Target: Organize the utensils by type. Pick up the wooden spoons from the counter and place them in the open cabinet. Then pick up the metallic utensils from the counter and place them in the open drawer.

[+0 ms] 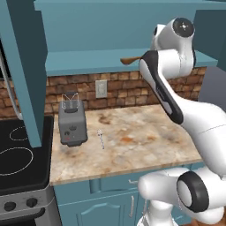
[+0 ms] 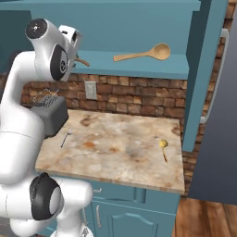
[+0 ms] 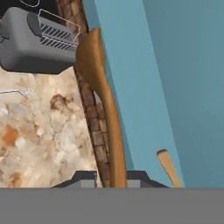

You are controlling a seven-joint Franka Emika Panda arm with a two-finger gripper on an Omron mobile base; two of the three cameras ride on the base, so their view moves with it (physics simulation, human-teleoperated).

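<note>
My gripper is shut on the handle of a wooden spoon, up at the front edge of the open cabinet's shelf. Its bowl pokes out left of my arm, just above the shelf lip. The other wooden spoon lies flat on the shelf, handle end close to my hand. On the counter a thin silver utensil lies near the toaster, and one with a yellow end lies at the right. A teal drawer front shows under the counter edge.
A grey toaster stands at the counter's left, beside a black stove. The cabinet door hangs open on the left, another tall teal panel on the right. A brick wall with an outlet runs behind.
</note>
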